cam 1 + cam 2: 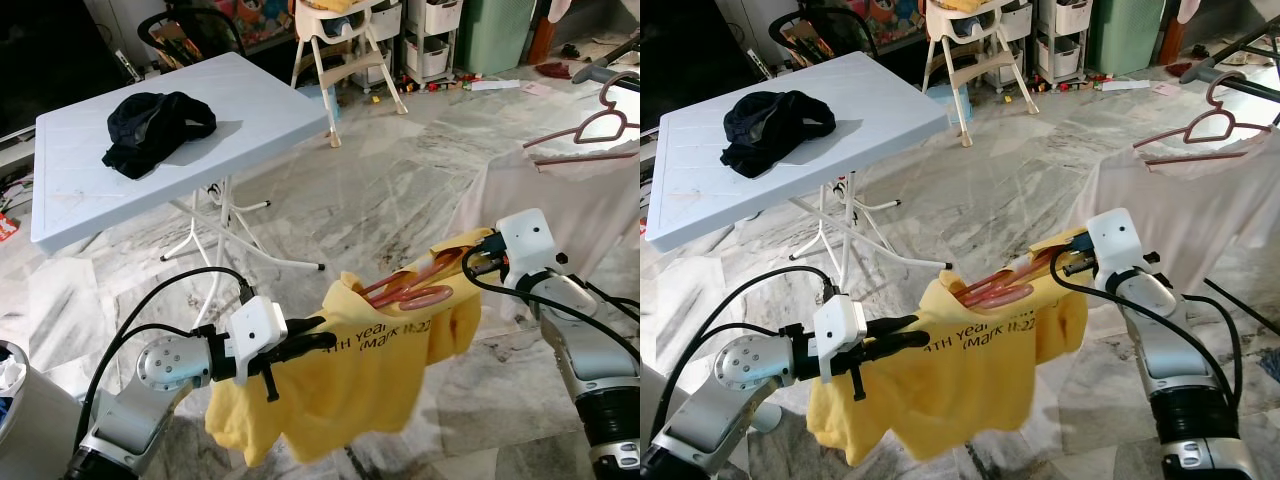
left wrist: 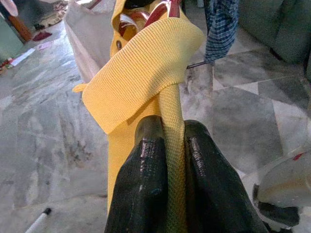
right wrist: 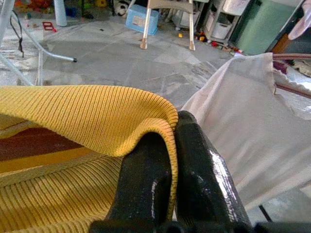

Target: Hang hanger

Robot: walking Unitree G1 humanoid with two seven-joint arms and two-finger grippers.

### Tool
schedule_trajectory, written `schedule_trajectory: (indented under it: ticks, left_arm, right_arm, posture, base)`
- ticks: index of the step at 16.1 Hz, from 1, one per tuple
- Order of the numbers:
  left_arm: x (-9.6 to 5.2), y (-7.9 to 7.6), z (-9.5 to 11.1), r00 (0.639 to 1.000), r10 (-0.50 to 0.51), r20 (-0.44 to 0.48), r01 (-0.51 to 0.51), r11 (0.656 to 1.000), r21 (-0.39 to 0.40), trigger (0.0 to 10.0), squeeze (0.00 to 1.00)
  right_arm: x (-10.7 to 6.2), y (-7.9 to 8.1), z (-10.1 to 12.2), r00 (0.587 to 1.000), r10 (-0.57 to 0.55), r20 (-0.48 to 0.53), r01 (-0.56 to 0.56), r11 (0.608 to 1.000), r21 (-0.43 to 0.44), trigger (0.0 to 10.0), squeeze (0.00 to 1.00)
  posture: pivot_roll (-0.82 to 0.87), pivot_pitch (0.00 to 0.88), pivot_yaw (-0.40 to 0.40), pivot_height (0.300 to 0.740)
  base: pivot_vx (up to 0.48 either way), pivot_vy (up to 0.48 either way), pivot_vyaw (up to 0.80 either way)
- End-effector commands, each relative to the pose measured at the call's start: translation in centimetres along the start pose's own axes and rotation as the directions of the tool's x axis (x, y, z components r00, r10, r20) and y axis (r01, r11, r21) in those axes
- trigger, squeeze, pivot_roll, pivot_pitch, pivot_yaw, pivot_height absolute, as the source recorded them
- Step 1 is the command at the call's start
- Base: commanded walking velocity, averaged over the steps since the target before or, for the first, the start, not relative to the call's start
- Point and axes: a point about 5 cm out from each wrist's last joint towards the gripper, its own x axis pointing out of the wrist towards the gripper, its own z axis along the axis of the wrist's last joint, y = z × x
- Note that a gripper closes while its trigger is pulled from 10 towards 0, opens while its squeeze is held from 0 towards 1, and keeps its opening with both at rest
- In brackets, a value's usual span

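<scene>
On the marble floor (image 1: 400,170) stands a white folding table (image 1: 260,110) bearing dark clothing (image 1: 155,125). Left gripper (image 2: 172,141) and right gripper (image 3: 170,141) both pinch a yellow shirt (image 1: 350,390) containing a pink hanger (image 1: 415,290).

yellow shirt (image 1: 340,390), pink hanger (image 1: 410,290)

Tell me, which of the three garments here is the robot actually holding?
The yellow shirt, stretched between the left gripper and right gripper with a hanger inside. The dark garment lies on the table; the white shirt already hangs.

head stereo downward, wrist cameras close-up
</scene>
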Motion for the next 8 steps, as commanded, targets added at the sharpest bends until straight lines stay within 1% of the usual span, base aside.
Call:
schedule_trajectory:
  ticks: [1, 2, 3, 5, 6, 7, 8]
  left_arm:
    - [-1.9, 1.1, -1.5, 0.991, 0.081, -0.110, -0.080, 0.997, 0.006, 0.0, 0.00]
    - [-1.9, 1.2, -1.8, 0.987, 0.082, -0.139, -0.080, 0.997, 0.021, 0.0, 0.00]
    - [-1.9, 1.2, -1.8, 0.988, 0.082, -0.129, -0.081, 0.997, 0.015, 0.0, 0.00]
    - [-1.3, 1.1, -1.9, 0.989, 0.093, -0.117, -0.090, 0.996, 0.025, 0.0, 0.00]
    - [-1.2, 1.1, -1.9, 0.989, 0.095, -0.111, -0.092, 0.995, 0.027, 0.0, 0.00]
    - [-0.9, 1.1, -1.7, 0.990, 0.098, -0.097, -0.096, 0.995, 0.023, 0.0, 0.00]
    - [-0.5, 1.2, -1.5, 0.992, 0.101, -0.082, -0.099, 0.995, 0.021, 0.0, 0.00]
  right_arm:
    - [-0.8, -3.0, 0.8, 0.995, -0.096, 0.007, 0.096, 0.995, -0.024, 0.0, 0.00]
    - [-0.8, -2.8, 1.1, 0.996, -0.083, 0.020, 0.084, 0.996, -0.026, 0.0, 0.00]
    - [-0.7, -2.2, 1.7, 0.998, -0.054, 0.037, 0.053, 0.999, 0.011, 0.0, 0.00]
    - [-0.5, 0.1, 4.0, 0.991, 0.060, 0.119, -0.068, 0.996, 0.058, 0.0, 0.00]
    - [-0.5, 0.4, 4.3, 0.990, 0.071, 0.125, -0.078, 0.996, 0.052, 0.0, 0.00]
    - [-0.5, 1.0, 4.5, 0.987, 0.094, 0.127, -0.100, 0.994, 0.039, 0.0, 0.00]
    - [-0.6, 1.3, 3.8, 0.989, 0.106, 0.101, -0.108, 0.994, 0.016, 0.0, 0.00]
  posture:
    - [-0.11, 0.055, 0.157, 0.740]
    - [-0.11, 0.056, 0.159, 0.740]
    - [-0.11, 0.056, 0.160, 0.740]
    - [-0.12, 0.059, 0.163, 0.740]
    - [-0.12, 0.058, 0.162, 0.740]
    - [-0.12, 0.059, 0.162, 0.740]
    - [-0.12, 0.058, 0.161, 0.740]
  base:
    - [0.000, 0.000, 0.00]
    - [0.000, 0.000, 0.00]
    - [0.000, 0.000, 0.00]
    - [0.000, 0.000, 0.00]
    - [0.000, 0.000, 0.00]
    - [0.000, 0.000, 0.00]
    - [0.000, 0.000, 0.00]
